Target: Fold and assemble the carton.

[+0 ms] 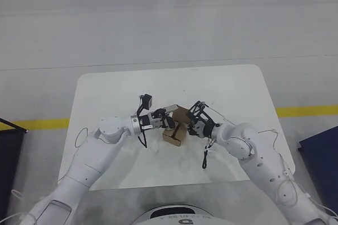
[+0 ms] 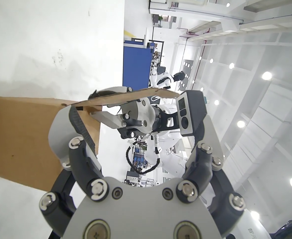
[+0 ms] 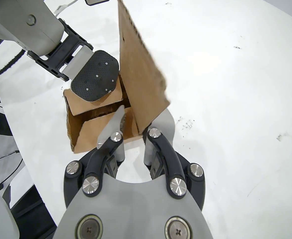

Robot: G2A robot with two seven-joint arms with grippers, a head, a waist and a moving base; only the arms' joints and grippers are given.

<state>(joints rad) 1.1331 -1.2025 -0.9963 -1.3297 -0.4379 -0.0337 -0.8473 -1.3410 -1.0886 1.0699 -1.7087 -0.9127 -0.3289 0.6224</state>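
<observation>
Left gripper [image 1: 167, 120] and right gripper [image 1: 194, 122] meet mid-frame in the top view, both arms bent inward over one small brown corrugated cardboard carton [image 1: 174, 136] on the white rounded table [image 1: 101, 90]. Left wrist view: left gripper [image 2: 136, 115] is spread wide, one finger [image 2: 61, 130] against the carton [image 2: 24, 138]. Right wrist view: right gripper [image 3: 141, 123] has its fingers parted, straddling the tall upright flap [image 3: 138, 63], and the left's dotted black rubber pad [image 3: 95, 77] sits on a shorter flap [image 3: 78, 105].

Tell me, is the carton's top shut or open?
Open: on the carton the big flap stands upright and the hollow inside shows.
</observation>
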